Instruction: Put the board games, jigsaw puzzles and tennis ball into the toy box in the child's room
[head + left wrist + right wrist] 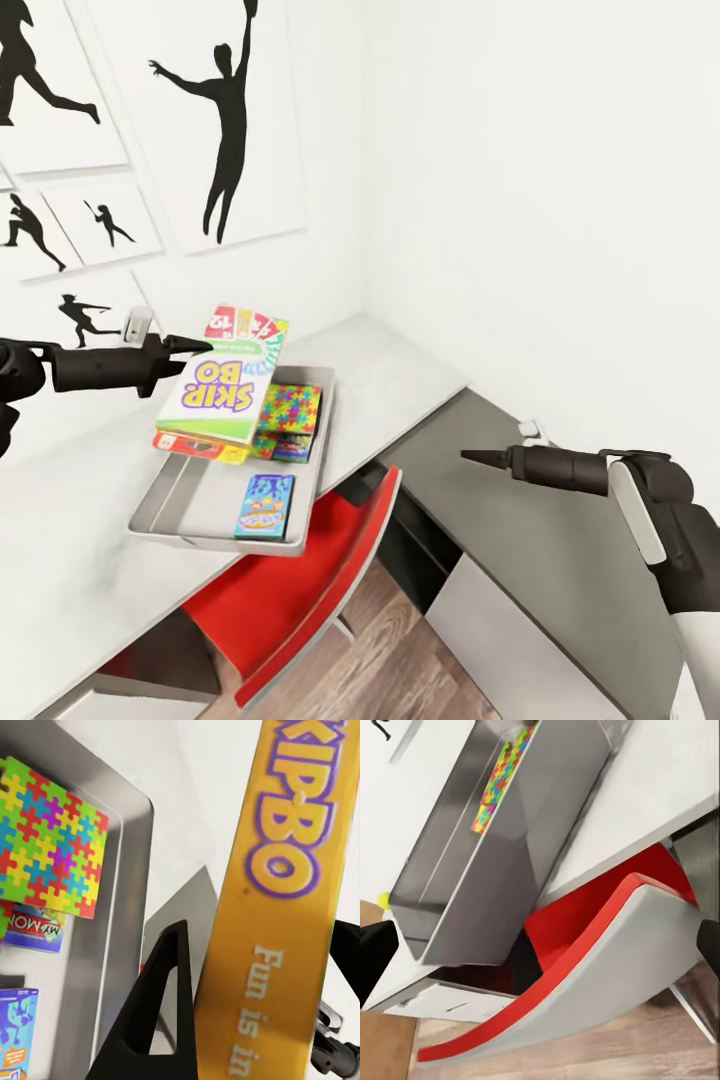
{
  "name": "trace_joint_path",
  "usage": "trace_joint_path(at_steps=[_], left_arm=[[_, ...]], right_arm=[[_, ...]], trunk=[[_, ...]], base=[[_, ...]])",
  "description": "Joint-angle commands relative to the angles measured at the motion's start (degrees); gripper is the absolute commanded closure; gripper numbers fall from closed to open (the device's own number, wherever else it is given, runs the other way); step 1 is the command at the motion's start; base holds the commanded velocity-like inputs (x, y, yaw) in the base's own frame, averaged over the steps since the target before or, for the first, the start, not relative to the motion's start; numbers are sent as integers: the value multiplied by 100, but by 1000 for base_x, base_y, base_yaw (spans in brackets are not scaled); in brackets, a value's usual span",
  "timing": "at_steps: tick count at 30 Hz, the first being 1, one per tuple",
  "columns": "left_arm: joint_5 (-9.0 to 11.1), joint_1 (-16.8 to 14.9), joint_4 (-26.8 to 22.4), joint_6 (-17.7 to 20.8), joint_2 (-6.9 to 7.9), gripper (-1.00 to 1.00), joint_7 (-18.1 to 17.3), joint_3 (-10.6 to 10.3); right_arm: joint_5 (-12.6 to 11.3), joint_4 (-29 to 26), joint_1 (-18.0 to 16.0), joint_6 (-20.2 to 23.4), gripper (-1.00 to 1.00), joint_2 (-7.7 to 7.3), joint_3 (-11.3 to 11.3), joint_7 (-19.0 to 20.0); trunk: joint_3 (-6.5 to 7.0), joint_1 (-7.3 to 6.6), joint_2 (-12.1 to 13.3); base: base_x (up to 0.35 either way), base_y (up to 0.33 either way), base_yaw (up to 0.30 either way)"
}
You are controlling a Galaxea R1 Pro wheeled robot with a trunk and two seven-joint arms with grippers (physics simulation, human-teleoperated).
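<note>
The board game [222, 385] hangs over the toy box [165, 500], clamped in the left pincer [190, 346] at its nine o'clock edge. A jigsaw puzzle [290, 408] lies inside at three o'clock. Released tilted, it could catch the rim and slide onto the surface [400, 375]. The right pincer [480, 458] hovers, wide open.

Walls: plain white, meeting in a far corner.
Art: black silhouette posters [150, 120] of athletes on the left wall.
Floor: wood planks [400, 660], near.
Chair: red seat, grey back [310, 600], tucked under the desk.
Light: even, soft.
</note>
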Motion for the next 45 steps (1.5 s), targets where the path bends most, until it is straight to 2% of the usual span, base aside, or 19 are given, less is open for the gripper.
trace_joint_path(at_steps=[1, 10, 14, 17, 22, 23, 24, 32, 45], left_arm=[[74, 10, 0, -9, 22, 100, 58, 1], [62, 75, 57, -23, 54, 100, 87, 28], [-51, 76, 283, -29, 13, 100, 73, 25], [-261, 51, 613, -34, -123, 100, 52, 32], [-687, -131, 1146, -86, -503, 100, 37, 37], [-687, -131, 1146, -86, -503, 100, 37, 37], [-860, -204, 1282, -120, -623, 100, 34, 40], [-1182, -285, 1495, -362, -778, 100, 25, 86], [-1265, -265, 1704, -654, -871, 100, -204, 231]], right_arm=[[18, 0, -6, 19, -100, 2, -6, 12], [12, 14, -5, 19, -100, 9, -14, -48], [13, 16, -5, 19, -100, 10, -12, -54], [14, 18, -5, 19, -100, 10, -6, -60], [6, 42, -10, 19, -100, 13, -14, -67], [6, 42, -10, 19, -100, 13, -14, -67], [11, 46, -11, 19, -100, 12, -8, -71], [9, 55, -37, 19, -100, 11, -16, -147], [-7, -21, -12, 19, -100, 11, -16, -196]], trunk=[[-8, 2, -7], [-8, 2, -7], [-8, 2, -7], [-8, 2, -7], [-8, 2, -7], [-8, 2, -7], [-8, 2, -7], [-8, 2, -7], [-8, 2, -7]], base=[[11, 17, -99], [4, 7, -41], [1, 2, -10], [1, 1, -6], [0, 0, -2], [0, 0, -1], [0, 0, 0], [0, 0, 0], [0, 0, 0]])
